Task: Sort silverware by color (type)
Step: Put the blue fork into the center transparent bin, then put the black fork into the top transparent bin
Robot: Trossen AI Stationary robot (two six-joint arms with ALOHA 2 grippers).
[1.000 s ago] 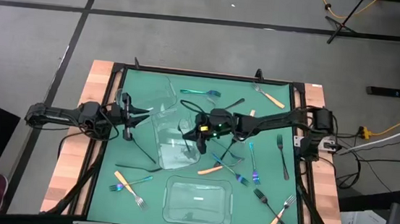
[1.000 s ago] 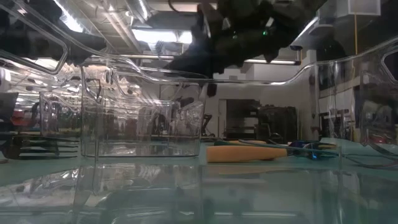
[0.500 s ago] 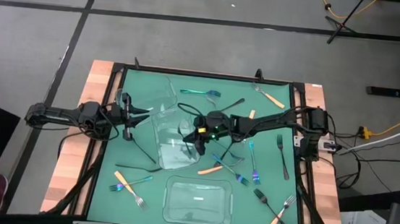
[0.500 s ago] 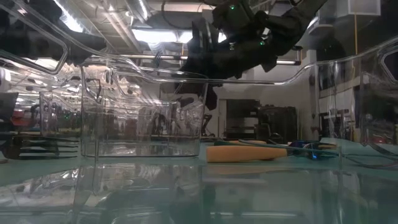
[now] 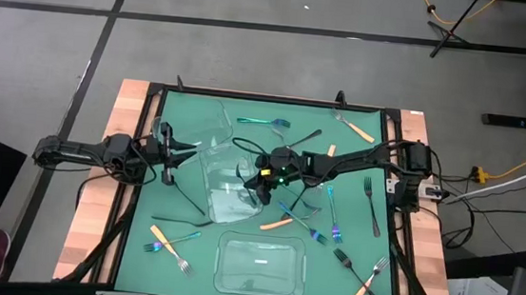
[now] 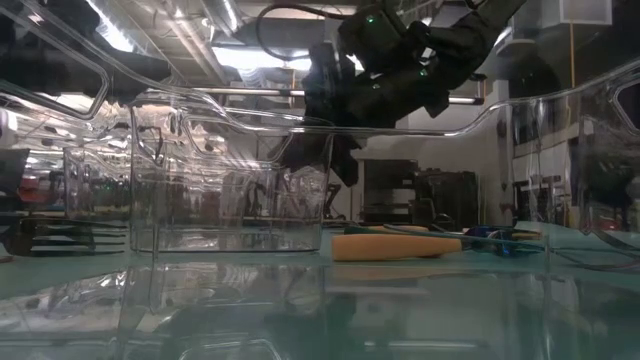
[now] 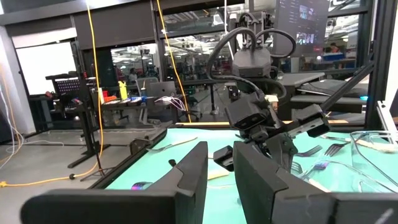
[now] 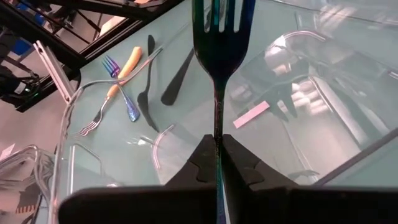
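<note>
Over the middle of the green table (image 5: 140, 242), my right gripper (image 5: 262, 180) is clenched on an iridescent fork (image 8: 217, 37). In the right wrist view the thin handle goes down between the two fingers (image 8: 200, 163) and the tines point away from the camera. The gripper hangs over the rim of a clear container (image 5: 226, 187), and in the low view it is just above this container's wall.

My left gripper (image 5: 170, 158) waits near the left edge of the table. Its fingers (image 7: 193, 171) stand a little apart, and I see nothing between them.

The other silverware is spread on the table: orange-handled forks (image 5: 369, 283) at the near right, a black fork (image 5: 372, 205) at the right, an iridescent fork (image 5: 170, 244) at the near left. Another clear container (image 5: 261, 267) lies at the near edge.
</note>
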